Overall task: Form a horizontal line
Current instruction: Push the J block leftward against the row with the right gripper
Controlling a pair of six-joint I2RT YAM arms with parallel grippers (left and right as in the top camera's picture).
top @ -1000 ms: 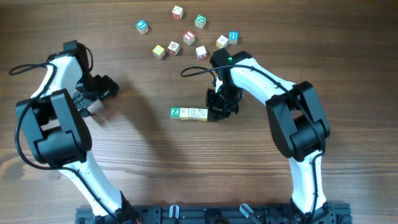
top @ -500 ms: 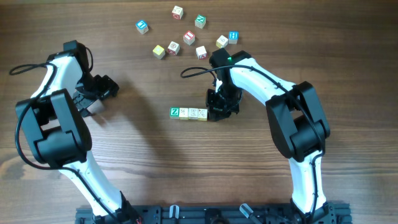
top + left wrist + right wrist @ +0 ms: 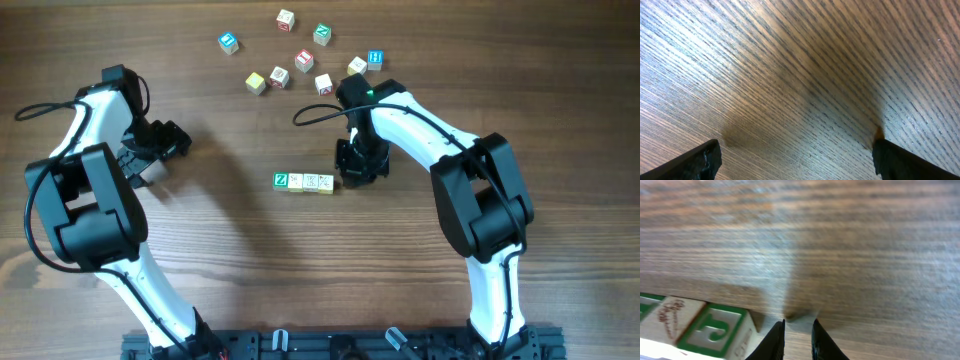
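The horizontal line (image 3: pixel 304 182) is a short row of small cubes at the table's middle, with the green-faced Z cube (image 3: pixel 281 180) at its left end and cream cubes to its right. My right gripper (image 3: pixel 358 168) is just past the row's right end, apart from it; its fingers (image 3: pixel 798 336) are nearly together with nothing between them. In the right wrist view a cube with a green letter face (image 3: pixel 715 327) lies left of the fingers. My left gripper (image 3: pixel 165 150) is far to the left, open over bare wood (image 3: pixel 795 160).
Several loose cubes lie at the back of the table: a blue one (image 3: pixel 229 42), a teal one (image 3: pixel 322 34), a red one (image 3: pixel 304 60), a yellow one (image 3: pixel 256 82), a blue H cube (image 3: pixel 375 59) and cream ones (image 3: pixel 323 84). The right arm's cable (image 3: pixel 320 112) loops nearby.
My right gripper has moved slightly up and to the right, away from the right end of the row. The row and the left arm have not moved.
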